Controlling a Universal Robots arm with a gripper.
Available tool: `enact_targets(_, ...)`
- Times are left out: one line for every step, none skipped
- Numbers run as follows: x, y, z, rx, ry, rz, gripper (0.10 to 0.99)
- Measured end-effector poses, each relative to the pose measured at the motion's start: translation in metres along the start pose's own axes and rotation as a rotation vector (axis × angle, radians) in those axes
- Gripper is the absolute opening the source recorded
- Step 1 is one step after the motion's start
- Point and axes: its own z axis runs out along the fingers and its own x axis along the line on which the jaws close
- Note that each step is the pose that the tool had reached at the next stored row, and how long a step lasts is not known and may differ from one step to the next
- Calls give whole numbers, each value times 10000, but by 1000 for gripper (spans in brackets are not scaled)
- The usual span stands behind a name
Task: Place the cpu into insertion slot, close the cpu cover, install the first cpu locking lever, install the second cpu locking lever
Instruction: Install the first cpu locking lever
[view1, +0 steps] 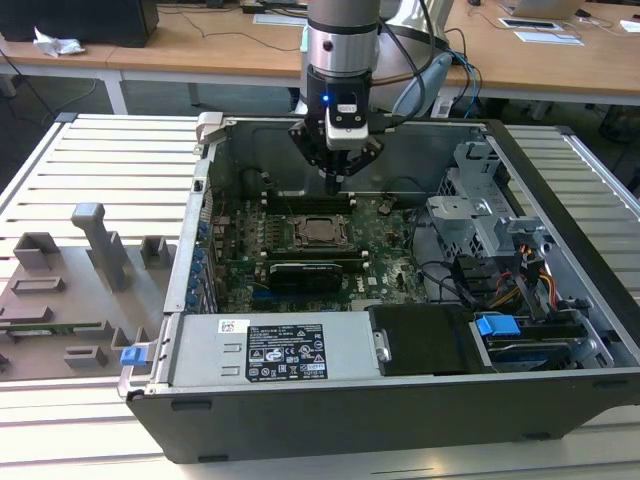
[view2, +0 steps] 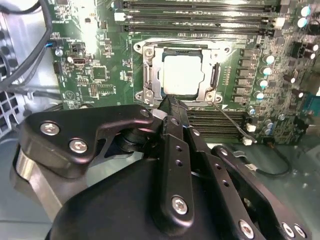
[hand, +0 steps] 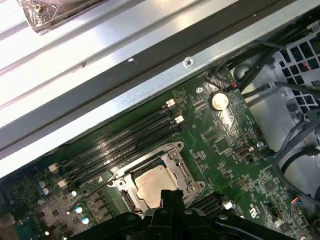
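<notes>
The cpu (view2: 182, 75) already sits in the insertion slot (view2: 172, 50), flat, pale metal top up. It's approx square, so no real long axis, and its edges run parallel w/ the slot frame and the memory slots (view2: 200, 10) beside it. The cpu cover (view2: 150, 75) looks folded down around it, chip showing thru the centre window, so steps 1 and 2 read as done and the lever stage is prob in hand. A thin wire lever (view2: 230, 120) angles out from one corner of the socket and looks unlatched, tho that's a judgement. The gripper (view2: 167, 100) hangs low over the motherboard (view1: 390, 255) inside the case (view1: 560, 300), fingers together w/ nothing betw them, tip just beside the socket's far edge. Lever work would call for a precise tip on a thin springy wire: press down, sweep sideways under its hook, and don't slip onto board parts.
</notes>
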Motion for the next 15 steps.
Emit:
enact_targets(0, 0, 0, -10, -3, -178, 106)
enact_targets(0, 0, 0, -20, -5, -358, 106)
enact_targets(0, 0, 0, -29, -7, -528, 106)
enact_targets(0, 0, 0, -38, -10, -666, 106)
enact_targets(0, 0, 0, -43, -11, -760, 106)
enact_targets(0, 0, 0, -53, -13, -925, 106)
enact_targets(0, 0, 0, -64, -16, -1114, 106)
enact_targets(0, 0, 0, -74, -19, -1295, 106)
enact_targets(0, 0, 0, -81, -20, -1428, 106)
enact_targets(0, 0, 0, -86, -22, -1524, 106)
enact_targets(0, 0, 0, -91, -23, -1611, 106)
enact_targets(0, 0, 0, -99, -25, -1749, 106)
enact_targets(0, 0, 0, -107, -27, -1895, 106)
enact_targets(0, 0, 0, -113, -28, -1976, 106)
enact_targets(0, 0, 0, -118, -30, -2083, 106)
